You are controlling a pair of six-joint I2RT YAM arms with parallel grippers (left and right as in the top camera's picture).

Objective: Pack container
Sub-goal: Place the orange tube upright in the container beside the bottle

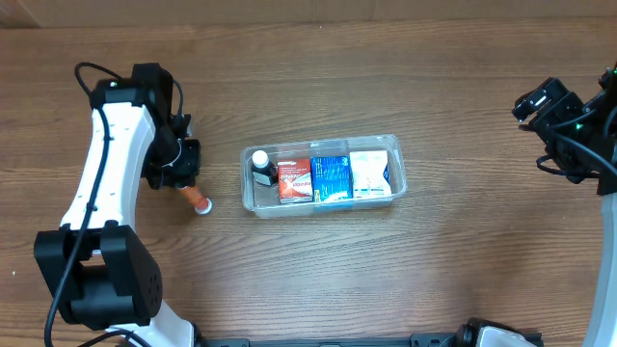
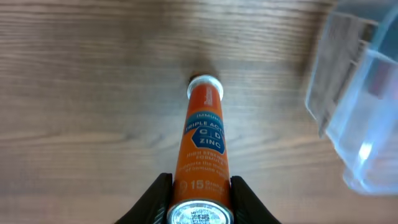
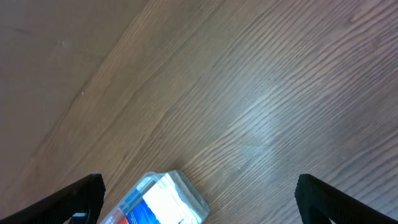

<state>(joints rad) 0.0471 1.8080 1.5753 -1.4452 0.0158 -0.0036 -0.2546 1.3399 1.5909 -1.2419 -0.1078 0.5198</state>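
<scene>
Orange item: orange cylindrical plastic tube (image 2: 204, 130), white-capped, clamped at one end by left gripper (image 2: 200, 190).
Container: clear plastic rectangular tub (image 1: 323, 144), mid-table, near the tube.
Right gripper (image 3: 199, 182): spread wide, empty.
Risk: tub looks nearly full with boxes (image 1: 331, 178). The tube may jam or roll free.

Tube (image 2: 202, 149): orange, blue label band, white cap.
Container (image 1: 246, 183): clear.
Boxes: red box (image 1: 295, 180), blue box (image 1: 331, 178), white box (image 1: 370, 175).
Table (image 1: 386, 280): brown wood grain.

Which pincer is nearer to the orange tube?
Left. The left pincer grips the orange tube at one end; the right pincer hangs open far beyond the container.
</scene>
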